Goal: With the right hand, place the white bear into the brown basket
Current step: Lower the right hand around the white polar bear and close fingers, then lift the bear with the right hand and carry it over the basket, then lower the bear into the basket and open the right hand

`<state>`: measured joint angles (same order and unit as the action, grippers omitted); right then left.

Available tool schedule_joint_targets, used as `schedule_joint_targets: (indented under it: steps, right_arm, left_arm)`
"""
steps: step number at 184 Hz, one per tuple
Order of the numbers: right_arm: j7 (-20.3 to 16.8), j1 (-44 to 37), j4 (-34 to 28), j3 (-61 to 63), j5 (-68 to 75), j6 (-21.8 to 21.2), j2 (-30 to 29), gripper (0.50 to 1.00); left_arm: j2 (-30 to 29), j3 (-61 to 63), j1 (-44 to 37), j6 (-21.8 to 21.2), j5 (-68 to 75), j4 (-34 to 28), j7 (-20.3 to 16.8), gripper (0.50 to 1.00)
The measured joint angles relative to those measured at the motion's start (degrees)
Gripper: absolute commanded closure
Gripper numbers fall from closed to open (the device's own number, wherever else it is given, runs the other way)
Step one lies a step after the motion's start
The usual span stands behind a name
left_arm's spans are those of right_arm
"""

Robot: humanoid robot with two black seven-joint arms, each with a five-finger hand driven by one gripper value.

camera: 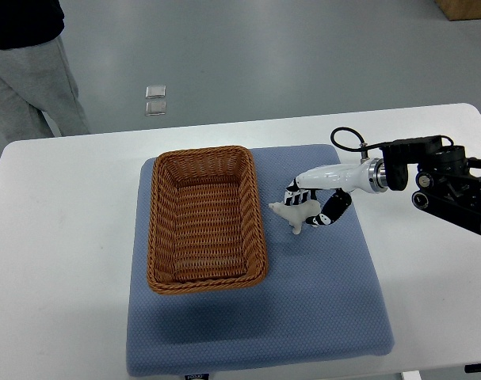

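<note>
At the far left edge we saw a person (22, 67) standing behind the table (58, 237), well away from our fingers and taking no part. Next came the brown basket (205, 218), empty as far as we could see, lying on the blue mat (327, 301) just to the left of our fingertips, its long side facing them, so that only a short carry over the rim would be needed. Then the white bear (295, 212), resting on the mat between basket and palm, its snout toward the basket. Our right hand (318, 207) reached in from the right, fingers (294, 192) curled around the bear and seemingly closed on it, though we could not tell how firm the hold was. We judged the bear not yet lifted. Our left hand was nowhere in view.
</note>
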<state>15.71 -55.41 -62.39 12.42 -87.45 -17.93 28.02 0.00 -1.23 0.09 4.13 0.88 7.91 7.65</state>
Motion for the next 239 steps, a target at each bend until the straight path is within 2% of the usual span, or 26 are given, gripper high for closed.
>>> schedule_joint_targets:
  steps: [57, 111, 148, 198, 239]
  right_arm:
    - [0.26, -1.63, 0.08, 2.12, 0.8, 0.03, 1.45, 1.0]
    - [-0.14, -9.54, 1.3, 2.88, 0.8, 0.07, -0.04, 1.0]
    - [-0.32, -12.9, 4.25, 2.9, 0.56, 0.65, -7.55, 1.0]
    - [-0.33, -12.99, 7.34, 2.61, -0.04, 2.61, -20.08, 1.0]
    - [-0.33, -10.71, 14.73, 1.66, -1.25, 3.46, -27.52, 1.0]
  left_arm:
    - [0.0, 0.0, 0.0, 0.0, 0.0, 0.0, 0.0, 0.5]
    - [0.0, 0.07, 0.0, 0.0, 0.0, 0.0, 0.0, 0.5]
    - [0.0, 0.09, 0.0, 0.0, 0.0, 0.0, 0.0, 0.5]
    - [0.0, 0.09, 0.0, 0.0, 0.0, 0.0, 0.0, 0.5]
    - [0.0, 0.02, 0.0, 0.0, 0.0, 0.0, 0.0, 0.5]
